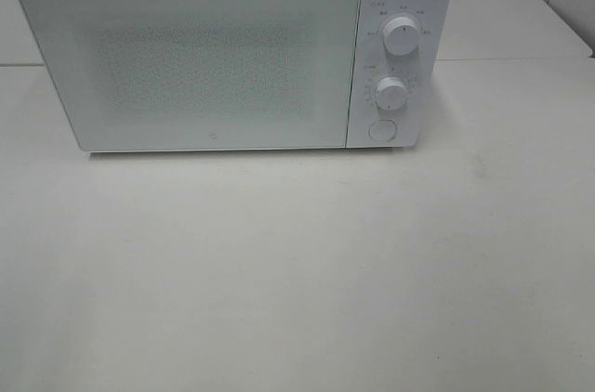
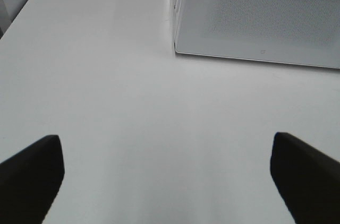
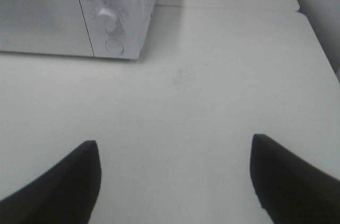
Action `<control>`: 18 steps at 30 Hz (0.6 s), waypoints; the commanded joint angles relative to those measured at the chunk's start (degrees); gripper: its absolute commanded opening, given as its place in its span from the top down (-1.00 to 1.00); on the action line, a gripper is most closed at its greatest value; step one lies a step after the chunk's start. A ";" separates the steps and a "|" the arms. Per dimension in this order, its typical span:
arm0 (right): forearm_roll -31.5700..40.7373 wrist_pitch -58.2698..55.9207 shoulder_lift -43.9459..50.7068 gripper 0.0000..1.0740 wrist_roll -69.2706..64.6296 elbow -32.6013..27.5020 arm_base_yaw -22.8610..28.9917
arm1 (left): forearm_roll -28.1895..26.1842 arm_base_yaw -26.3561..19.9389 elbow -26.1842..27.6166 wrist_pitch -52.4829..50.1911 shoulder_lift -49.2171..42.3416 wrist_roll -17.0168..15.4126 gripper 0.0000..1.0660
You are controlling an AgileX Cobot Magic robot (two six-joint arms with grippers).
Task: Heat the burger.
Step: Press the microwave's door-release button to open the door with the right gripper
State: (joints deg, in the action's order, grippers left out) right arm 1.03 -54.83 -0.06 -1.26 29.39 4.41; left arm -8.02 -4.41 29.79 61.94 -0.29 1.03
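Pincers first: your left pincer is spread wide and grips nothing; your right pincer likewise. Beneath each lies white tabletop. Ahead of both, well apart, stands a white microwave, door shut. Its upper knob, lower knob and round button lie ahead of the right pincer. Burger: you cannot tell its place from these views.
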 commanded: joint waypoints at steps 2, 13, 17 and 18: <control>-0.34 5.79 -2.46 -0.42 1.26 0.86 -0.29 | -0.23 -0.11 -0.17 -0.69 -0.97 -0.23 -0.83; -0.34 21.60 -16.62 -0.42 1.89 -0.06 -0.23 | -0.23 -0.11 -0.17 -0.69 -0.97 -0.23 -0.83; -0.17 27.44 -22.35 -0.42 1.83 -0.69 -0.23 | -0.23 -0.11 -0.17 -0.69 -0.97 -0.23 -0.83; -0.29 30.31 -25.73 -0.42 1.83 -0.74 -0.23 | -0.23 -0.11 -0.17 -0.69 -0.97 -0.23 -0.83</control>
State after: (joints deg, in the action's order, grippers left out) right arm 1.03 -29.34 -22.29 0.00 28.99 4.41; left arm -8.02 -4.41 29.79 61.94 -0.29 1.03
